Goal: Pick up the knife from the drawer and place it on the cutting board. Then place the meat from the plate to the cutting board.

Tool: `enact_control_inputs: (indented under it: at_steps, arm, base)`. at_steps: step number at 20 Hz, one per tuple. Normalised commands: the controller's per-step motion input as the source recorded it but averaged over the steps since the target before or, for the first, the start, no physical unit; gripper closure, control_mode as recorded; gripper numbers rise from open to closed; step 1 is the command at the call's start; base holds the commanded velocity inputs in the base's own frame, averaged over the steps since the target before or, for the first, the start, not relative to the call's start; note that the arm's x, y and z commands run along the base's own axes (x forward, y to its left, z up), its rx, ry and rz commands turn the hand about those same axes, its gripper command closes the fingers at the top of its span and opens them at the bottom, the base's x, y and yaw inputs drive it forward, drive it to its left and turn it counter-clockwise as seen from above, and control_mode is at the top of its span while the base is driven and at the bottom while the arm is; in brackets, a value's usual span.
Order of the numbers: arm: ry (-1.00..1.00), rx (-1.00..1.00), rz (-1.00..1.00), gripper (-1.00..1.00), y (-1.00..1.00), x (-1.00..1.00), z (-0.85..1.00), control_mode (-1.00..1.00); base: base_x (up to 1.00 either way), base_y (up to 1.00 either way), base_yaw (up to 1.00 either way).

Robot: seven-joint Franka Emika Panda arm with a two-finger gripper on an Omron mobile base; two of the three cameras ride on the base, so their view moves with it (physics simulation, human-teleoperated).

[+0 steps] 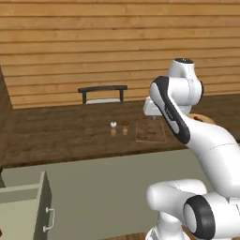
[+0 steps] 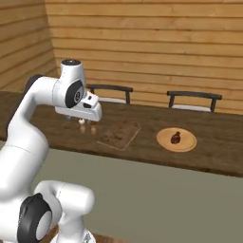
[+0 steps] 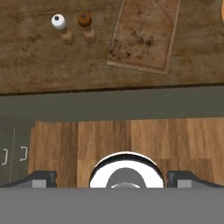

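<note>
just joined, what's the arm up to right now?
Nothing is held yet. The gripper is open and empty, raised above the counter edge and looking down at the cutting board, which is bare. Two small shakers stand to one side of the board. The meat sits on the plate, further along the counter. The drawer is open at lower left in the left base view; only part of its inside can be seen, and no knife is visible.

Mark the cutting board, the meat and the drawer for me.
cutting board (image 2: 119, 133): right base view, middle of its top face.
meat (image 2: 176, 138): right base view, middle of the lump.
drawer (image 1: 43, 206): left base view, its front panel.
</note>
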Motion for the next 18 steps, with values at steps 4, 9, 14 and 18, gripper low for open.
enact_control_inputs:
  at_steps: [4, 9, 14, 18]
  arm:
    - [0.00, 0.00, 0.00, -1.00, 0.00, 0.00, 0.00, 1.00]
    - [0.00, 0.00, 0.00, -1.00, 0.00, 0.00, 0.00, 1.00]
    - [0.00, 0.00, 0.00, -1.00, 0.00, 0.00, 0.00, 1.00]
    - [0.00, 0.00, 0.00, -1.00, 0.00, 0.00, 0.00, 1.00]
  base:
    - [0.25, -0.81, 0.10]
    - [0.08, -0.39, 0.27]
    - [0.26, -0.14, 0.38]
    - [0.17, -0.45, 0.43]
